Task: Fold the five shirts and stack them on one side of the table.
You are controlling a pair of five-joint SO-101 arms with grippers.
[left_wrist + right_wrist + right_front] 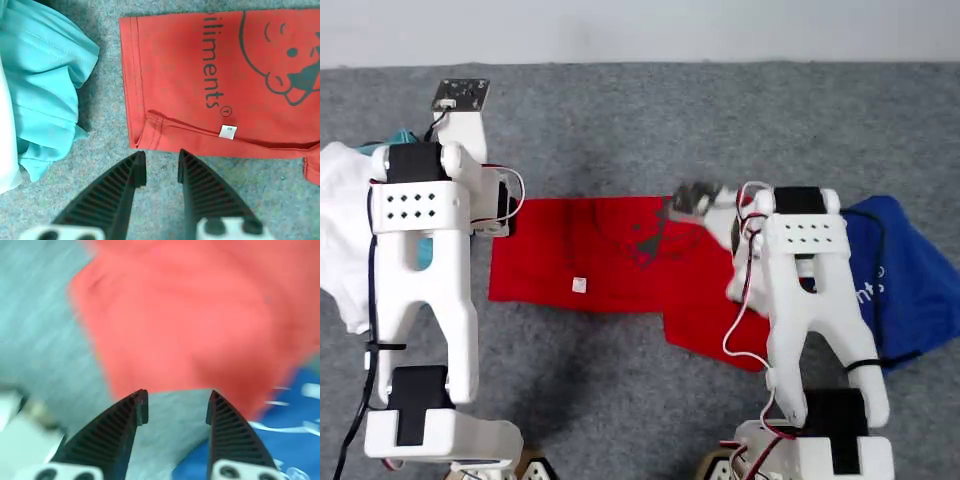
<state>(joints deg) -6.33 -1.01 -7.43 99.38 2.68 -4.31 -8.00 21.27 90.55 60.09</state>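
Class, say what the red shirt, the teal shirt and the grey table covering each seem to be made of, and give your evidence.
Red shirt: thin matte cloth, likely cotton; double-stitched hem, printed drawing, sewn tag. Teal shirt: smoother cloth with slight sheen, perhaps synthetic; soft flowing folds. Table covering: felt or short carpet, by its fuzzy speckled surface.

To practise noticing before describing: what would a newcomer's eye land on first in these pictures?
The red shirt, laid flat in the middle of the grey table, stands out first. A blue shirt lies beside it on the right, and a white shirt and a teal shirt sit bunched on the left. The left tool hangs open just off the red shirt's hem.
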